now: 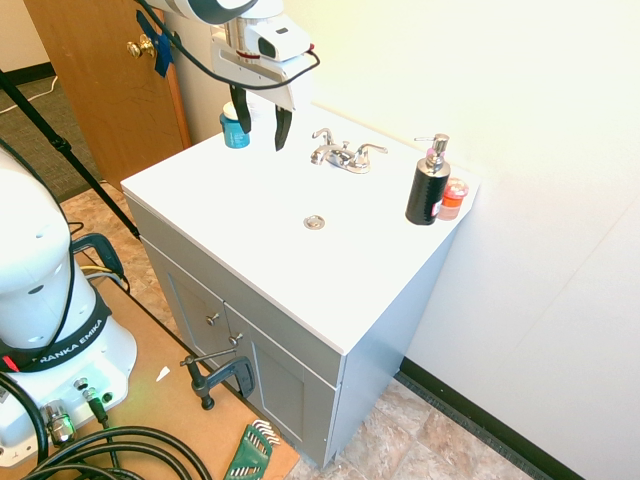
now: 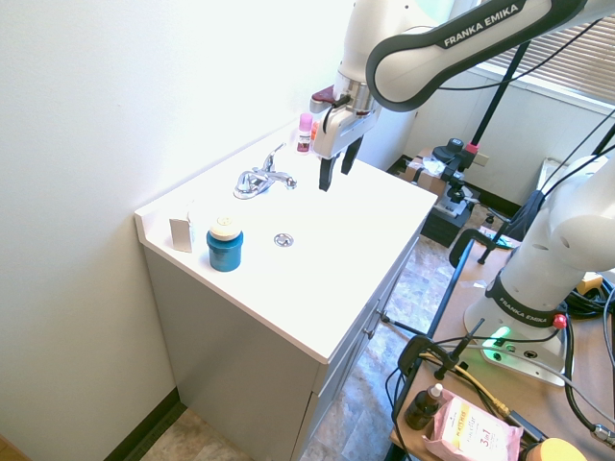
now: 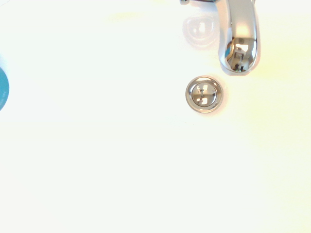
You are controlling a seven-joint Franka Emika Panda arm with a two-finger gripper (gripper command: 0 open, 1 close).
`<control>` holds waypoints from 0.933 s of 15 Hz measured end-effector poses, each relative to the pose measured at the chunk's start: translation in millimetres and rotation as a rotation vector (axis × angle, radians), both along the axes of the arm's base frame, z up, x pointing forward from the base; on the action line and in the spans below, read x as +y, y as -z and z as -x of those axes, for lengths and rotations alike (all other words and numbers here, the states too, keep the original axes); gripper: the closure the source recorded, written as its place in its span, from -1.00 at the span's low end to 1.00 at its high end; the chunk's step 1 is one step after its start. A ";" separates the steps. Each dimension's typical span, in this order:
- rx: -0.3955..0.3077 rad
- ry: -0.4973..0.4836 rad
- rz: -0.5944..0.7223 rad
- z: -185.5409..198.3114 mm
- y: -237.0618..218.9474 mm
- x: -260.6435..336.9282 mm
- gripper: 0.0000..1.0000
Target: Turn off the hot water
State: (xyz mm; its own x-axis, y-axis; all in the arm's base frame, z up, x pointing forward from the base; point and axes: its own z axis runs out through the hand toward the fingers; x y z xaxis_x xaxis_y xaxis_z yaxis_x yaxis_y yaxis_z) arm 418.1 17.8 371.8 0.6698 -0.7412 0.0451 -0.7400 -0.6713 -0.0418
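The chrome faucet stands at the back of the white sink top, close to the wall. Its left-hand lever, the hot water control, angles up beside the short spout; the matching right-hand lever points toward the soap bottle. No water is running. My gripper hangs open over the sink top, left of the faucet and apart from it, holding nothing. From the other side, the gripper hovers in front of the faucet.
A blue jar sits at the back left corner. A black soap dispenser and a small pink-orange bottle stand at the back right. The drain lies mid-basin. A small white card leans against the wall.
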 end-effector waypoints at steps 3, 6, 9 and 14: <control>-0.022 0.015 0.017 -3.8 -3.8 3.9 -1.00; -0.087 0.068 0.103 -34.6 -15.4 13.2 -1.00; -0.162 0.141 0.264 -84.7 -3.5 0.1 -1.00; -0.215 0.156 0.381 -142.4 26.2 10.9 -1.00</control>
State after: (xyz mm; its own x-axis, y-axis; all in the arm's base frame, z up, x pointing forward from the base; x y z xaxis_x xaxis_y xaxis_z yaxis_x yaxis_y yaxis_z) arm 560.5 28.8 345.6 0.4976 -0.7359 0.4592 -0.8348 -0.5501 0.0231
